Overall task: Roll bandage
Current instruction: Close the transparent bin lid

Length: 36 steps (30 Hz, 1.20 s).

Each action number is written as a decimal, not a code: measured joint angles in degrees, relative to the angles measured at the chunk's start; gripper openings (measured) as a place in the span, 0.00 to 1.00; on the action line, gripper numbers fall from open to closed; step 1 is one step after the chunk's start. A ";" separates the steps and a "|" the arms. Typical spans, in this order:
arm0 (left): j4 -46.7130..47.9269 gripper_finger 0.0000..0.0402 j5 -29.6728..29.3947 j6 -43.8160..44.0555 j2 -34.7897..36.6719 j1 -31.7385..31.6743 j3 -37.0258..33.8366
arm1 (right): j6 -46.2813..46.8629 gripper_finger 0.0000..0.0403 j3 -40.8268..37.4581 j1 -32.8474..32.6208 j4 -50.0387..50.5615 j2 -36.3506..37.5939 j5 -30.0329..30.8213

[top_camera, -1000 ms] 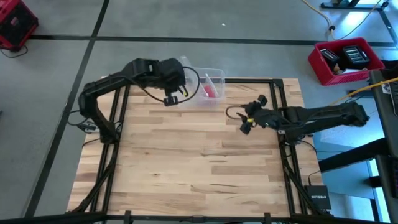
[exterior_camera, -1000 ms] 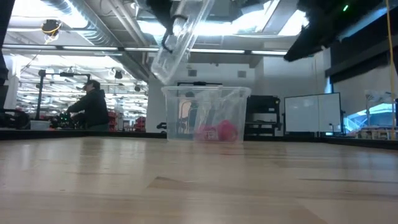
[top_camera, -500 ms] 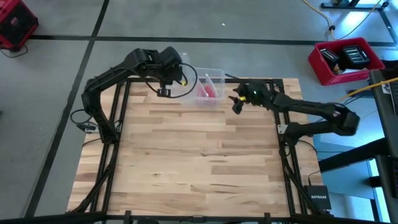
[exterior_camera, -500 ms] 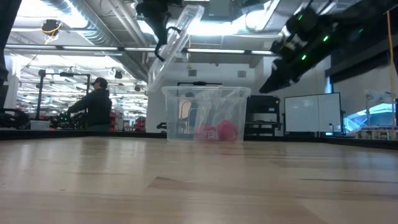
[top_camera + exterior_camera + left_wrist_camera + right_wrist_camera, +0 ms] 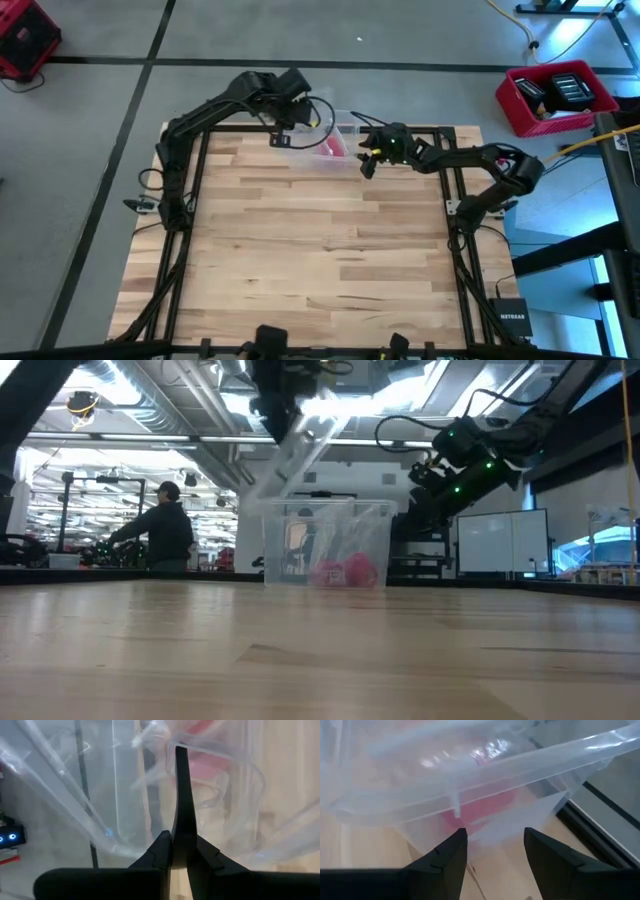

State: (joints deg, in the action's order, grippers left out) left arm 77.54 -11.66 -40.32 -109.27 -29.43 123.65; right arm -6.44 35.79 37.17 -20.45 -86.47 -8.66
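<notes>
Light wooden table (image 5: pixel 310 260), far edge: a clear plastic box (image 5: pixel 325 545) with the pink rolled bandage (image 5: pixel 347 572) inside. Left gripper (image 5: pixel 283 135) is pinched on the clear plastic lid (image 5: pixel 300 445) tilted above it. Right gripper (image 5: pixel 492 851), fingers apart, hangs just beside the box.

High cam: straight down, whole table (image 5: pixel 300 250) seen. Low cam: table-level, facing room. Both wrist cams close on clear box (image 5: pixel 470 775), frame center; box shared w/ all views.
</notes>
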 joint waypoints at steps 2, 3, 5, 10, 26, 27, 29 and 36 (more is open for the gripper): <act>-1.64 0.06 -0.15 -0.32 -1.55 0.02 0.00 | 0.18 0.49 0.52 -0.02 -0.31 -0.91 -0.01; -2.63 0.06 -0.17 -0.52 -2.23 0.02 0.00 | 0.18 0.49 0.82 -0.02 -0.33 -1.14 -0.07; -4.64 0.06 -0.23 -0.46 -3.54 0.02 0.00 | 0.16 0.49 1.10 -0.04 -0.35 -1.23 -0.63; -7.79 0.06 -0.08 1.15 -6.11 -0.09 0.00 | 0.45 0.49 1.16 -0.07 -0.39 -1.25 -1.87; -11.28 0.08 2.58 3.61 -11.76 1.07 -0.33 | 1.71 0.49 1.25 -0.09 -0.57 -1.23 -4.50; -11.54 0.07 2.90 3.58 -11.79 1.23 -0.33 | 1.71 0.49 1.27 -0.07 -0.57 -1.23 -4.49; -12.36 0.07 3.03 3.67 -11.81 1.34 -0.33 | 1.71 0.49 1.27 -0.07 -0.55 -1.23 -4.50; -12.12 0.12 4.93 4.57 -11.81 1.52 -0.35 | 1.91 0.49 1.27 -0.09 -0.48 -1.23 -4.50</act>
State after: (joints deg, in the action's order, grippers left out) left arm 65.42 -6.73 -35.75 -121.08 -27.91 123.31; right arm -4.54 37.06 37.08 -20.93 -87.70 -13.17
